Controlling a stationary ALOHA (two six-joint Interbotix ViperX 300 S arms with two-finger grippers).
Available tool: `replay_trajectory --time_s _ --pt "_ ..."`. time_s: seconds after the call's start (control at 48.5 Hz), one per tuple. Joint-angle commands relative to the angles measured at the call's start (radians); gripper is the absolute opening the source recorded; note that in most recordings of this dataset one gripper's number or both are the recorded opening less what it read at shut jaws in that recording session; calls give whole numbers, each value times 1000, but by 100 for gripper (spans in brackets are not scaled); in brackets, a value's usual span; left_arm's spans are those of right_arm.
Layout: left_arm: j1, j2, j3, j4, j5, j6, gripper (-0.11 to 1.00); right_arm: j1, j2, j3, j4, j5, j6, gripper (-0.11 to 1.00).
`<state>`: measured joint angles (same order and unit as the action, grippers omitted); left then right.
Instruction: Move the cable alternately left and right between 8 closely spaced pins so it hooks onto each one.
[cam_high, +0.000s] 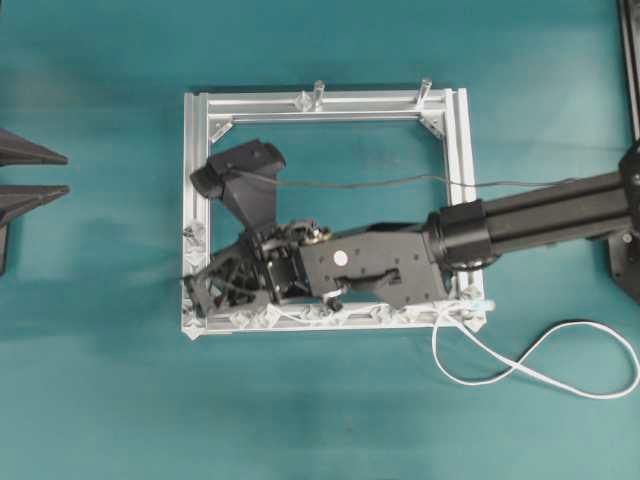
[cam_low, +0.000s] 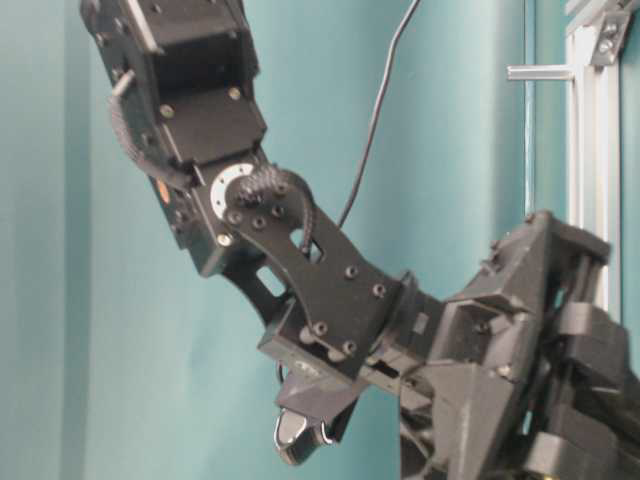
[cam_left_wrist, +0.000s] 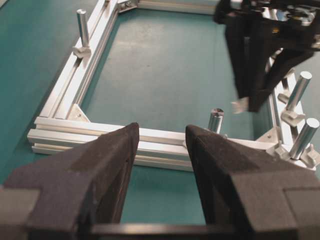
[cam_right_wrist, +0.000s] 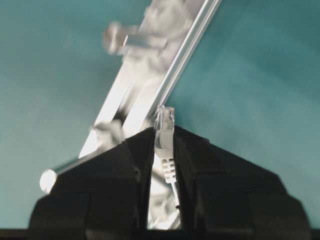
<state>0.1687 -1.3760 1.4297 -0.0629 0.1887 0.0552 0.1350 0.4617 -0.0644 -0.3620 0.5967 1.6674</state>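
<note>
My right gripper (cam_right_wrist: 164, 131) is shut on the cable's small white plug (cam_right_wrist: 164, 125), which pokes out past the fingertips over the silver rail. Seen from overhead, this gripper (cam_high: 205, 295) sits at the front-left corner of the silver frame (cam_high: 330, 103). The white cable (cam_high: 540, 372) loops on the table at the lower right, enters at the frame's front-right corner and runs along the front rail among the grey metal pins (cam_high: 325, 312), partly hidden under the arm. My left gripper (cam_left_wrist: 162, 132) is open and holds nothing; it stays outside the frame at the far left (cam_high: 30, 172).
Grey metal posts stand on the frame: two on the far rail (cam_high: 318, 93), others near the corners (cam_left_wrist: 216, 120) (cam_left_wrist: 300, 90). The right arm (cam_high: 520, 215) spans the frame from the right. In the table-level view the arm (cam_low: 300, 270) fills most of the picture.
</note>
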Motion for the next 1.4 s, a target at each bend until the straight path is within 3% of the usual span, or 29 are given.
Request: replay_trajectory --time_s 0.0,0.433,1.381 --pt "3 11 -11 3 -12 2 48 15 -23 -25 8 -9 -3 15" --pt "3 11 -3 3 -21 2 48 41 -2 -49 46 -48 -11 15" --pt "3 12 -3 3 -21 2 48 58 -2 -52 46 -49 -12 15"
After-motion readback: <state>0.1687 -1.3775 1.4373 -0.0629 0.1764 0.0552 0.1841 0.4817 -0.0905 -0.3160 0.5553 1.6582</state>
